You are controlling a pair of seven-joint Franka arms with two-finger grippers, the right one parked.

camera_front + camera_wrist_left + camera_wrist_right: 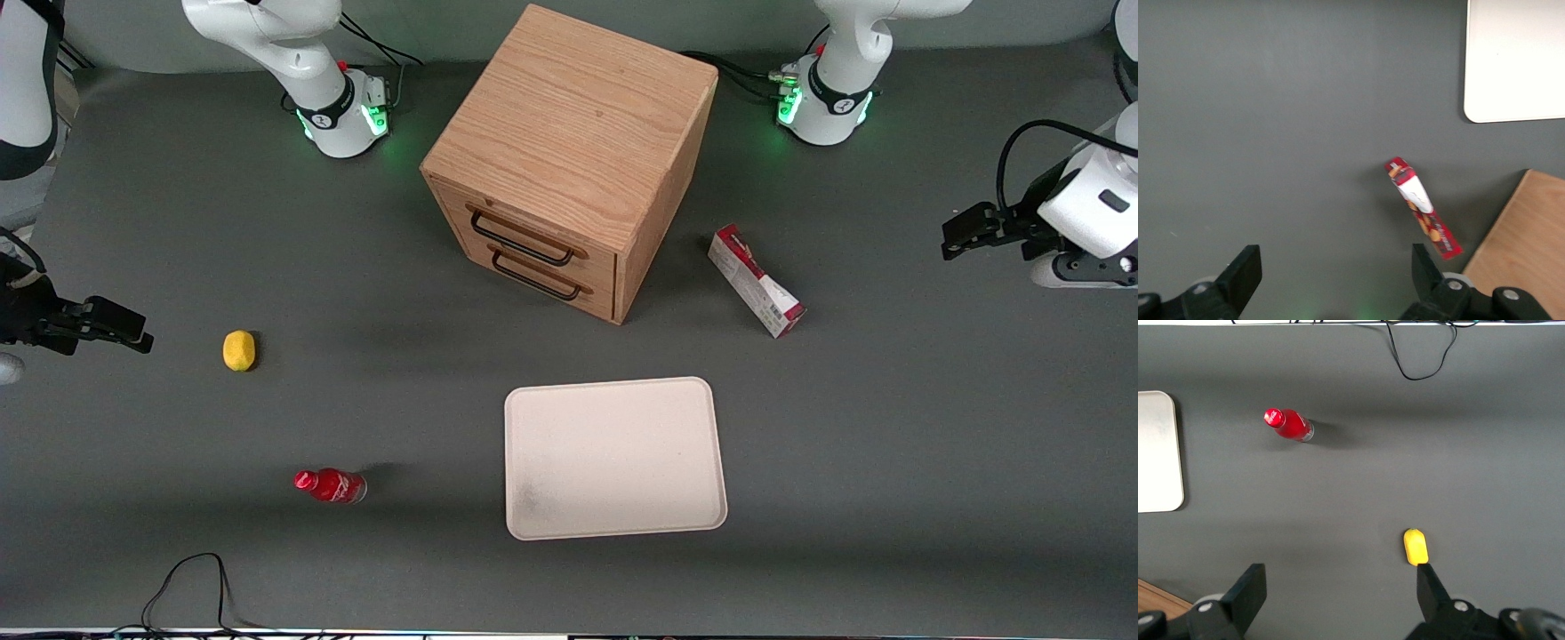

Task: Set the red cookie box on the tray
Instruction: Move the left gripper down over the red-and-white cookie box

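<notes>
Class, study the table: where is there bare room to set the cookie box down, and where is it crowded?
The tray holds nothing. Bare table lies between it and the red bottle. It is tighter where the red cookie box lies beside the drawer cabinet. The gripper, jaws open, hangs toward the working arm's end.

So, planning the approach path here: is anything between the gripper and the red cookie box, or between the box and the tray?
Nothing visible blocks either stretch. The gripper hangs open toward the working arm's end of the table, with bare table up to the red cookie box. The tray lies nearer the front camera; the wooden cabinet stands beside the box, off that line.
</notes>
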